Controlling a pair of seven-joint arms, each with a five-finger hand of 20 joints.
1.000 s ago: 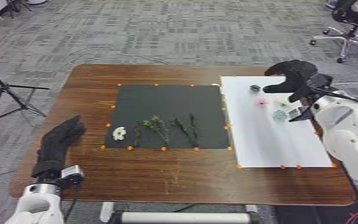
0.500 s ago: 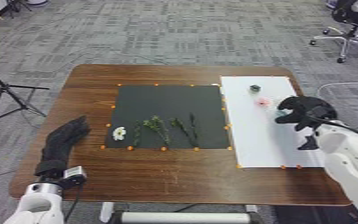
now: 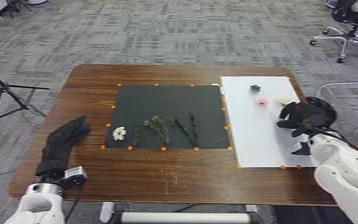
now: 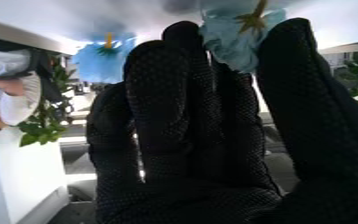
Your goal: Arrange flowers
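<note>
White paper (image 3: 254, 137) lies on the brown table (image 3: 175, 175), and over its right edge the right robot hand (image 3: 310, 116) holds its thumb apart from straight fingers. The pale blue flower (image 4: 232, 42) sits between their tips; closing looks next. The left robot hand (image 3: 63, 140) is at the table's left end.

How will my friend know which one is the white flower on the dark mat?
On the brown table, find the dark mat left of the white sheet. Near the mat's bottom-left corner in the head view lies the white flower. It has pale petals, while its nearest neighbours are thin green stems.
</note>
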